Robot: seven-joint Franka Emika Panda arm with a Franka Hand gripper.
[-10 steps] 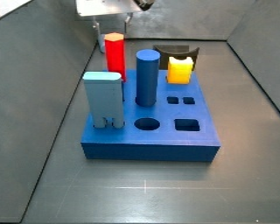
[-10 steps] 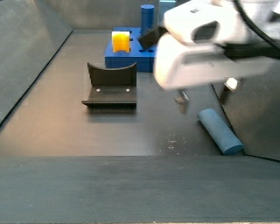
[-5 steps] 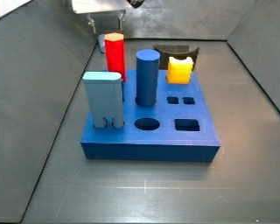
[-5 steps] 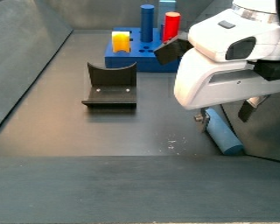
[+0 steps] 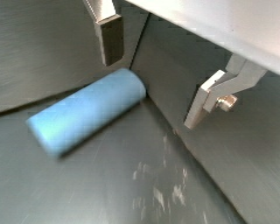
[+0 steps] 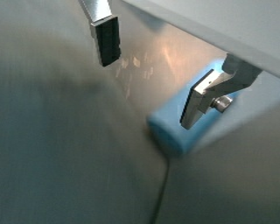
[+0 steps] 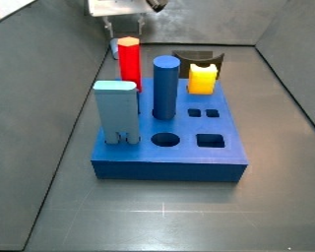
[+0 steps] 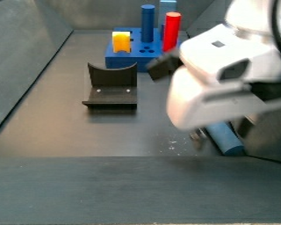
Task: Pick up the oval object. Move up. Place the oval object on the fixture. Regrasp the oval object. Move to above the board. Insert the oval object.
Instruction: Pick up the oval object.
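Gripper (image 5: 160,74) spread wide, empty — poised low over the lying pale grey-blue smooth oval object (image 5: 84,112) for pickup.

In view: the gripper (image 8: 207,136), its tips showing below its own blurred white housing; all of the oval object (image 8: 225,139), in one wrist view. Fixture (image 7: 196,57): the whole of it shows, clear of the board (image 7: 173,148). Jaws: spread, as seen in both wrist views.

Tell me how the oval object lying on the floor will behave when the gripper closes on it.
Lying on its side, the oval object may roll if nudged. Its smooth rounded surface could slip between the open gripper fingers. It looks rigid, so it should not deform.
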